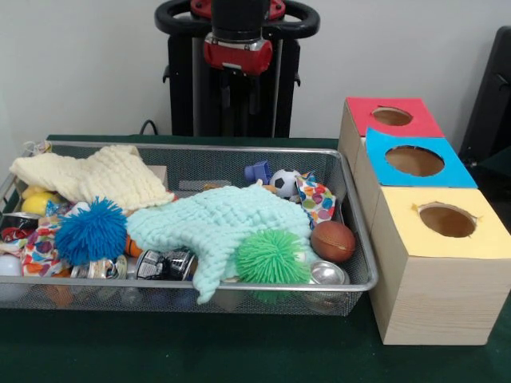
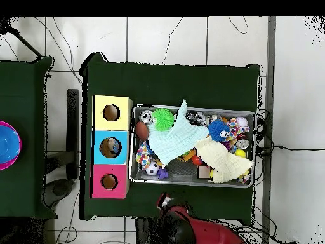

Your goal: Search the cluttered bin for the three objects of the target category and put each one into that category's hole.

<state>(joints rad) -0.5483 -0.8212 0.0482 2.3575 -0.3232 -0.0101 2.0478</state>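
Front view: a wire mesh bin (image 1: 351, 191) is sitting on the green table (image 1: 200, 351), crammed with clutter. A mint knitted cloth (image 1: 215, 227) is sprawling across its middle, a cream cloth (image 1: 96, 177) is lying toward its left end. A blue spiky ball (image 1: 90, 231) and a green spiky ball (image 1: 272, 257) are resting along the front edge, a brown football (image 1: 332, 240) in the right front corner, a small soccer ball (image 1: 283, 182) near the back wall. Beside the bin's right end, three wooden boxes are standing in a row, with red (image 1: 391, 116), blue (image 1: 415, 159) and yellow (image 1: 447, 221) tops, each with a round hole.

Overhead view: the arm (image 2: 190, 225) is hanging back off the bin's edge; the tool's state cannot be told.
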